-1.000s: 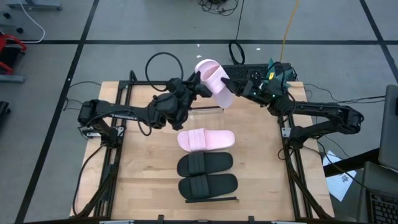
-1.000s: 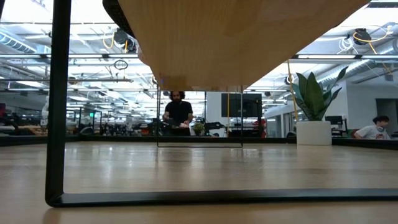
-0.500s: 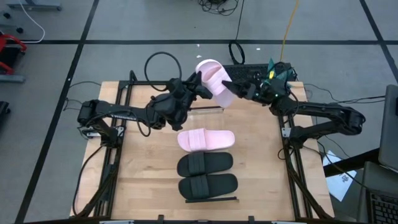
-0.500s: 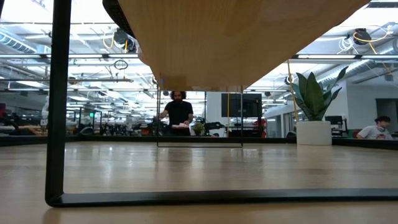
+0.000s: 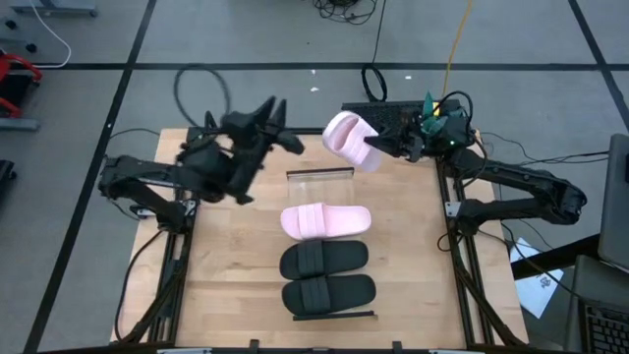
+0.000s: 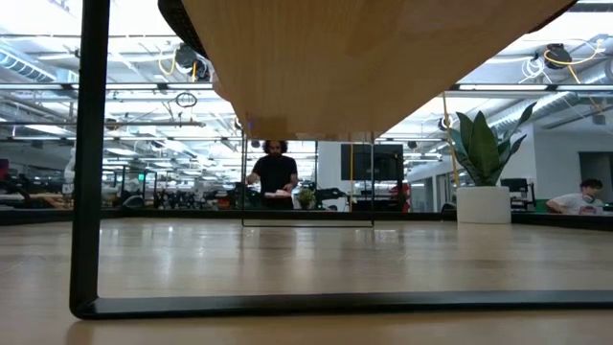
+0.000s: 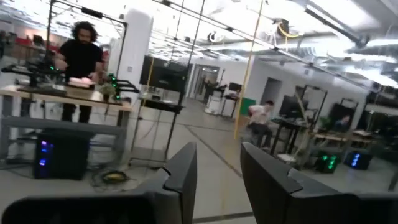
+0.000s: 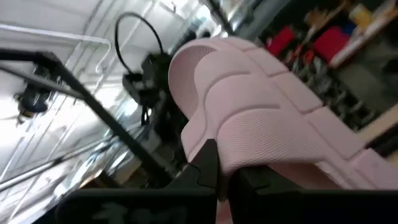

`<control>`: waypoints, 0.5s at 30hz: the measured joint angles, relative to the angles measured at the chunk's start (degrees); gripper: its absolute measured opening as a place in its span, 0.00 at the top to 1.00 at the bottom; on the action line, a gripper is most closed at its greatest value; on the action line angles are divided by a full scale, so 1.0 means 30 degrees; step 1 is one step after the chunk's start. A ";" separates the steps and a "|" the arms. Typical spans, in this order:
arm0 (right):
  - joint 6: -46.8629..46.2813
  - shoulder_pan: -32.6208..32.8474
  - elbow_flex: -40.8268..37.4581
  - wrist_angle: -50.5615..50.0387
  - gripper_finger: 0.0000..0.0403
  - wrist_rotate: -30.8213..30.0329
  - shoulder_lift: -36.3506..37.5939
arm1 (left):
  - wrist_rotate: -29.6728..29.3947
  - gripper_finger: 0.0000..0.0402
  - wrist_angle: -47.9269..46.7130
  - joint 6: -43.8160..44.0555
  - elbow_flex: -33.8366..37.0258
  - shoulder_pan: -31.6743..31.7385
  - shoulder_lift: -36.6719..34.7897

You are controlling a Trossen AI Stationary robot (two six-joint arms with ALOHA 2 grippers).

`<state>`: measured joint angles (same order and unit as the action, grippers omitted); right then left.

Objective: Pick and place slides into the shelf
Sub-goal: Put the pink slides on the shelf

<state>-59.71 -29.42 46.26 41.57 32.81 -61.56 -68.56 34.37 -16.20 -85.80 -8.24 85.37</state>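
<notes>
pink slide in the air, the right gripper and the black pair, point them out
pink slide (image 5: 346,138), high view, on its strap
right gripper (image 5: 374,147), high view, between its fingertips at the slide's edge
black pair (image 5: 324,259), high view, strap of the upper one

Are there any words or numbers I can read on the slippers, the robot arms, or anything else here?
No words or numbers can be read anywhere.
Pink slide in the right claw: only ribbed texture, no brand.
Pink slide on the shelf and black slides: plain straps.
Paper sheet beside the table: dark marks, too small to read.
Screens in the room: too blurred to read.
</notes>
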 joint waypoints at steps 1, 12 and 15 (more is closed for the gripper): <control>-0.0256 -0.0103 -0.0005 -0.0123 1.00 0.0364 0.0025 | -0.0356 0.71 -0.0028 -0.0499 0.0000 -0.0192 -0.0274; 0.2177 0.0096 0.5364 -0.6817 1.00 0.5548 -0.2184 | -0.3281 0.70 -0.0730 -0.3582 0.0039 -0.2312 -0.2841; 0.3655 0.0092 0.7864 -1.0279 1.00 0.7059 -0.3284 | -0.4168 0.70 -0.1169 -0.4105 0.0080 -0.2793 -0.2978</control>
<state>-48.75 -29.14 69.85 10.74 53.98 -71.41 -81.06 30.86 -28.52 -85.56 -16.61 76.43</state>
